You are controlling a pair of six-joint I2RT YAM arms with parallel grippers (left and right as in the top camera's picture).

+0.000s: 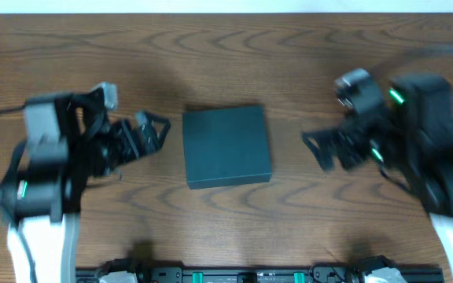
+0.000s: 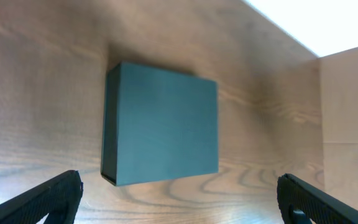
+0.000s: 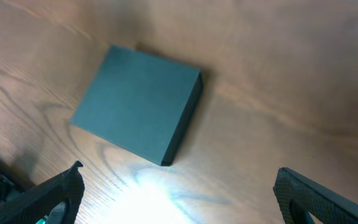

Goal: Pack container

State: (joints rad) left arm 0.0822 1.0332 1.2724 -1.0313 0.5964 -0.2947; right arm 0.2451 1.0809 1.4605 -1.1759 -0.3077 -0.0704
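Brown wooden table (image 1: 226,55) holds one matte dark teal square box (image 1: 226,147); blurred left gripper (image 1: 157,134) and right gripper (image 1: 314,149) gape empty.

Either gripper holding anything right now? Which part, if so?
Nothing is held. The left gripper and right gripper are both open, each clear of the container, which sits on the table between them.

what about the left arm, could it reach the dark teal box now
Probably yes: the open left pincer sits beside the dark teal box, with only bare table between them and nothing in the way.
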